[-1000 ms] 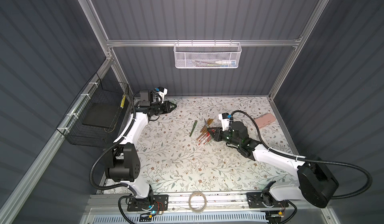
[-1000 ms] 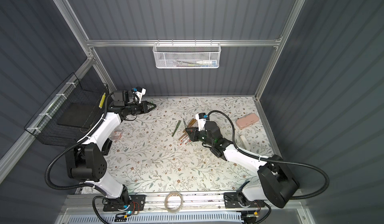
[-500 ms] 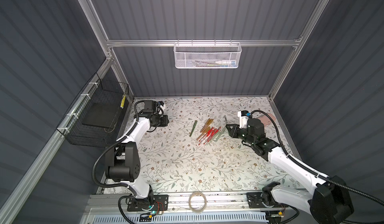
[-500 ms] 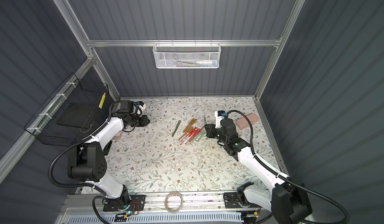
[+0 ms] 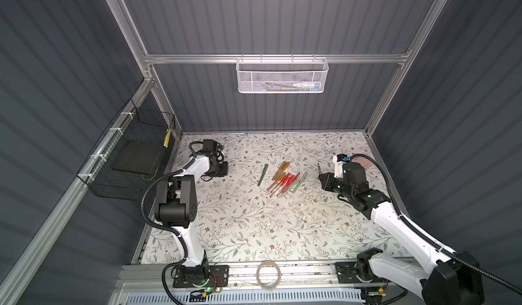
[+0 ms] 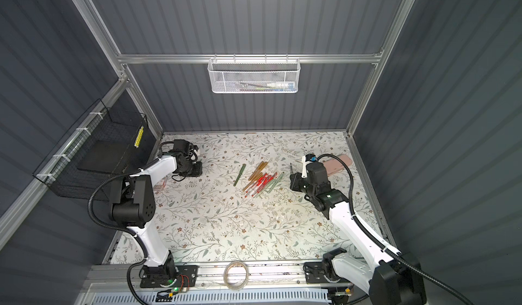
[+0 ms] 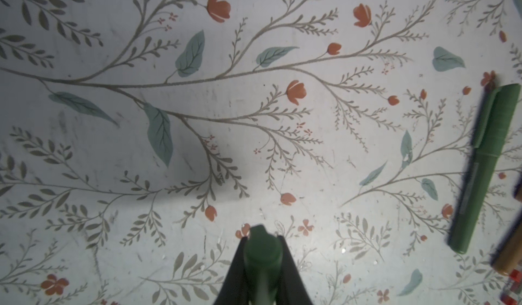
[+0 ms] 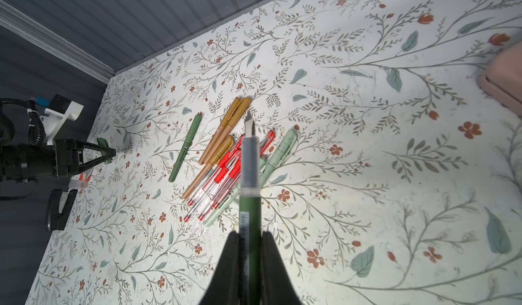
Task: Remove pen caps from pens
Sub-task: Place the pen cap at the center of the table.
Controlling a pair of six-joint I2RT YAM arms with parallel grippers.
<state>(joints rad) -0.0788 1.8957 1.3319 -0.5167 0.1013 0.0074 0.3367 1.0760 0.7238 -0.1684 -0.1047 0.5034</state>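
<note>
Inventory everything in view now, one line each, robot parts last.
dark green pen: one, capped, apart from the other pens
golden-brown pens: three, bunched at centre
red-trim clear pens: several, against the golden-brown ones
pale green pens: at least two, against the red-trim ones
pink case: one, far right side
white mesh basket: one, back wall
black wire basket: one, left wall
tape roll: one, front rail
left gripper: one, black, shut on dark green cap
right gripper: one, black, shut on uncapped dark green pen

There are three golden-brown pens (image 8: 223,137), two pale green pens (image 8: 282,148), about four red-trimmed clear pens (image 8: 226,162), one capped dark green pen (image 8: 185,148), one uncapped dark green pen (image 8: 248,213), one loose dark green cap (image 7: 262,252) and one pink case (image 8: 505,89).
</note>
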